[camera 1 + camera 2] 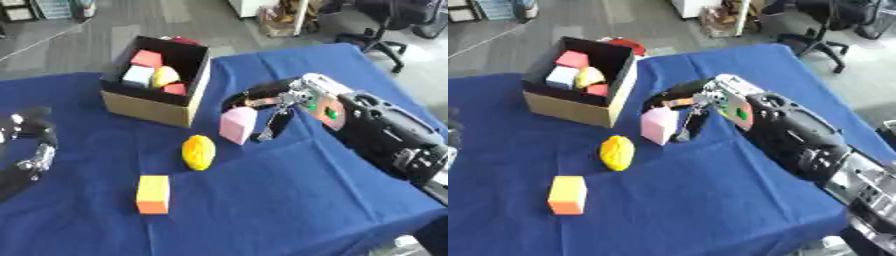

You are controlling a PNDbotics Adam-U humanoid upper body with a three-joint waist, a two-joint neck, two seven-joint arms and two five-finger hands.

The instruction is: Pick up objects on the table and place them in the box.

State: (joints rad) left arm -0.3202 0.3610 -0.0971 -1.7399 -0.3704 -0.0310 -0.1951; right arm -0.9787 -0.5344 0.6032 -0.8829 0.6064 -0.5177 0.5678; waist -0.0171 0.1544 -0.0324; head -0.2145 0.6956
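Note:
A pink block (238,125) stands on the blue cloth (289,200) just right of the cardboard box (144,107). My right hand (282,102) comes in from the right and is curled round this block, fingers arching behind its top and the thumb (269,126) at its right side. Inside the box lie a pink-red block (146,58), a white block (137,76), a yellow piece (165,76) and a red piece (176,89). A yellow oval (199,152) and an orange-yellow block (153,194) lie nearer me. My left hand (31,145) hovers open at the left edge.
The table's right edge (411,107) runs close behind my right forearm (385,132). A red thing (627,45) shows just behind the box. An office chair (389,30) and grey floor lie beyond the table.

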